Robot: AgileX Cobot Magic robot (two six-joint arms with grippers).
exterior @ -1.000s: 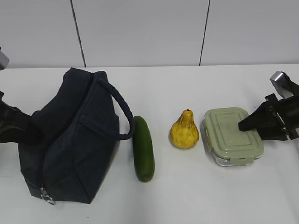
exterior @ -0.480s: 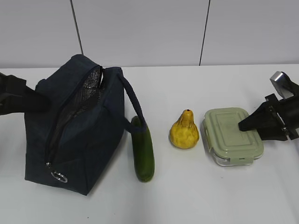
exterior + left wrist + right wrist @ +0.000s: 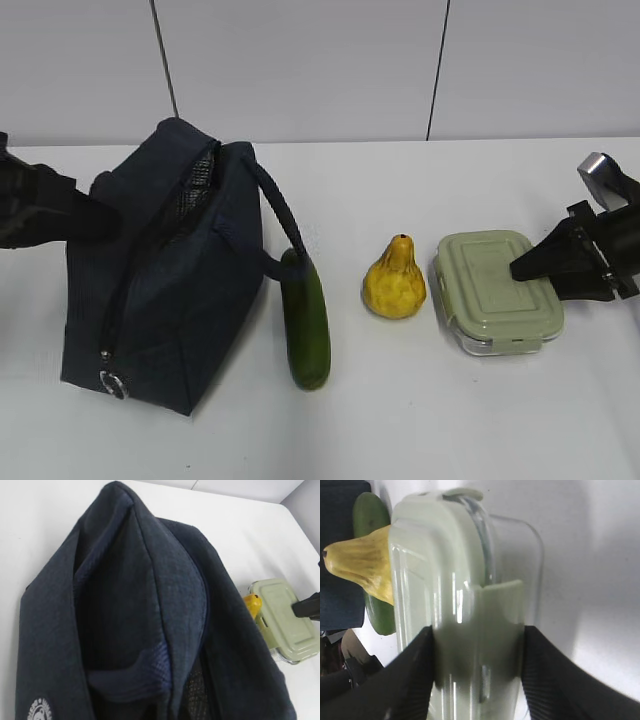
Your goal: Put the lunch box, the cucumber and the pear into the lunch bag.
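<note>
So the navy lunch bag (image 3: 165, 275) stands on the left of the white table (image 3: 420, 420), zipper partly open with mesh showing near the top, and the left claw (image 3: 85, 215) is pressed against its left side, though whether it's pinching fabric or just touching, can't tell. The cucumber (image 3: 307, 320) lies just beside the bag under the loop handle (image 3: 280, 215), then the pear (image 3: 395, 280), then the lunch box (image 3: 497, 290). The right claw (image 3: 477, 672) has its fingers (image 3: 410, 675) snug around the right edge of the lunch box.
</note>
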